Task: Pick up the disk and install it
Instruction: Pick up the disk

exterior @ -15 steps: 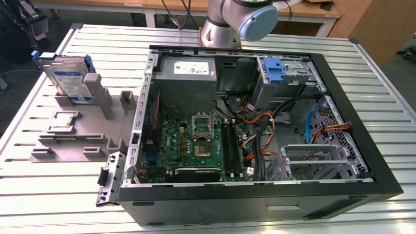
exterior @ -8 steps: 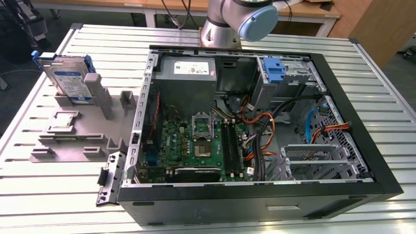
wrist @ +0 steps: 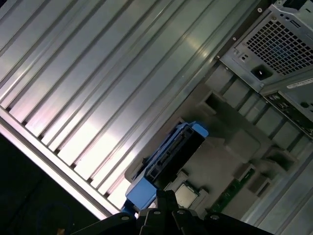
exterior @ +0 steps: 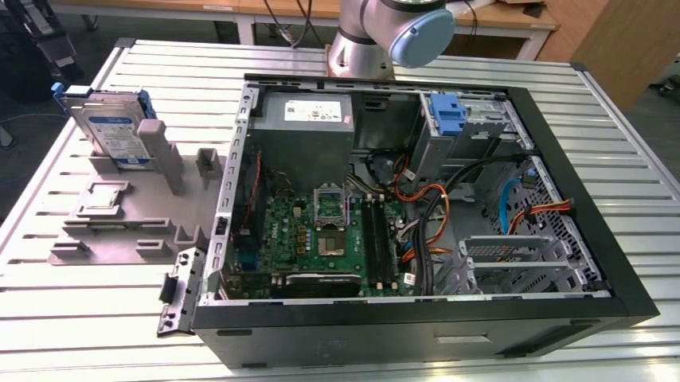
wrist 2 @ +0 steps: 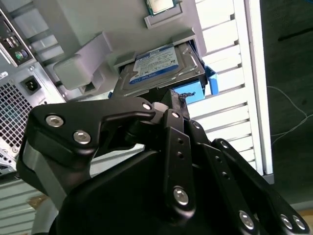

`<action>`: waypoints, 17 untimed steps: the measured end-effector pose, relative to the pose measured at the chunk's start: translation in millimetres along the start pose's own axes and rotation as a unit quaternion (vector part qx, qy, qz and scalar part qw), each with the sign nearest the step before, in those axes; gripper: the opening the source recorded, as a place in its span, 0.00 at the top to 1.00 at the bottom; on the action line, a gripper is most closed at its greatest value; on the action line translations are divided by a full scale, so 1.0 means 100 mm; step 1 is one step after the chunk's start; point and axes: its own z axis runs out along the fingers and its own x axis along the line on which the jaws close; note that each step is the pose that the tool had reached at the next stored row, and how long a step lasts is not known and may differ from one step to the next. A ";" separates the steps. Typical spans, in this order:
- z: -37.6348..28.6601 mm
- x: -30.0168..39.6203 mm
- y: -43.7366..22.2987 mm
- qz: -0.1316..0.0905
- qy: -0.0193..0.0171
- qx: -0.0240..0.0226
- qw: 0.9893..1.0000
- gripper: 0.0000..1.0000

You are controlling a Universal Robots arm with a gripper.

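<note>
My gripper (wrist 2: pixel 174 95) closed together, empty. Disk (exterior: pixel 111 131) stands on edge, long axis upright, in holder (exterior: pixel 111 243), exterior view's left of case (exterior: pixel 425 325). Disk lies dead ahead of my tips, not touching.

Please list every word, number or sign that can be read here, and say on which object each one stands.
No text can be quoted.
The white-and-blue label on the flat grey-metal disk: too small to read.
The white sticker on the large grey power-supply box: blurred.
The pale strip label on the back of the black computer case: too small.
</note>
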 end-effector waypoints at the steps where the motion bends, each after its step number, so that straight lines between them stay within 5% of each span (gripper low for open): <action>1: 0.001 0.000 0.000 0.006 0.000 0.000 1.000 0.90; 9: 0.007 0.000 -0.001 0.059 -0.002 0.000 0.998 0.90; 17: 0.008 0.000 0.000 0.066 -0.003 0.000 0.998 0.90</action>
